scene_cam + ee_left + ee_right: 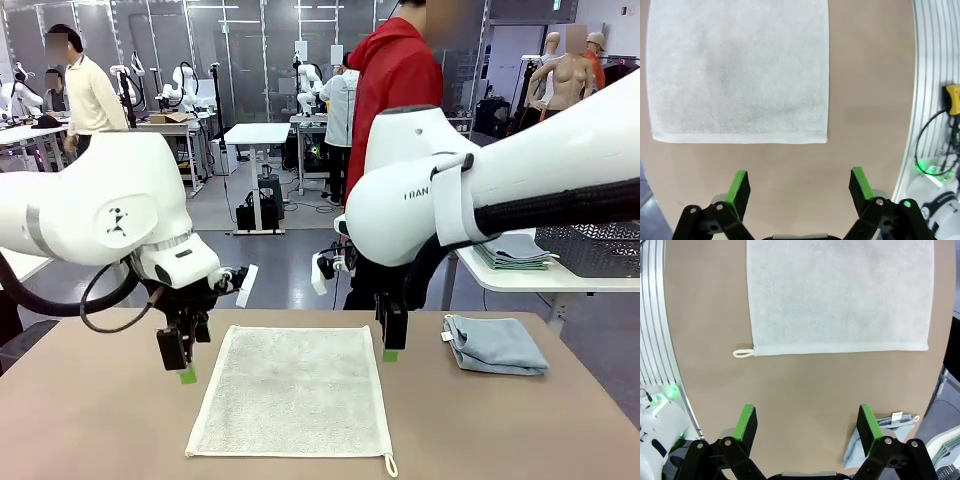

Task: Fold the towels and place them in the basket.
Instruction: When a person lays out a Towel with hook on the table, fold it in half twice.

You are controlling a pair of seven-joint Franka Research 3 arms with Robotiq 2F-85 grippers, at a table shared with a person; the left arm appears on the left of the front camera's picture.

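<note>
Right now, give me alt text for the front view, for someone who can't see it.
A cream-white towel lies flat mid-table; the open left claw and open right claw hang just outside its far corners. A light blue towel sits bunched farther right.

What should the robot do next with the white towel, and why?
Probably bring the left gripper and right gripper onto the nearest corners of the cream-white towel and pinch them. The towel lies flat and unfolded, and both open grippers hover over bare table beside it.

The front camera is facing across the desk (100,420); both wrist cameras are looking down closely, sharing the white towel (292,390).
</note>
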